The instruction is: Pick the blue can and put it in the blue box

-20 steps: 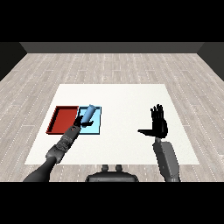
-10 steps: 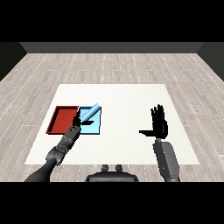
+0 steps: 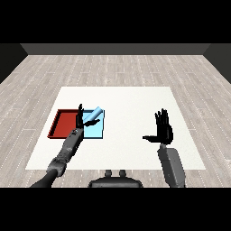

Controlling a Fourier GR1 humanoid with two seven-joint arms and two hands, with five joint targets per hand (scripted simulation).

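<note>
Can released over the blue tray

The left robot hand [image 3: 81, 120] has now spread its fingers and let go of the blue can [image 3: 92, 114], which a moment ago it held; the can lies tilted over the blue tray [image 3: 96, 131] beside the red tray [image 3: 64, 124], near the desk's [image 3: 135, 99] left edge; placing looks almost done; the right robot hand [image 3: 163, 130] stays spread, well apart near the right edge.

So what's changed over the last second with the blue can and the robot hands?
The left robot hand has opened and let go of the blue can, which now lies tilted over the blue tray instead of standing in the hand's curl. The right robot hand, the red tray and the table stayed as they were.
</note>
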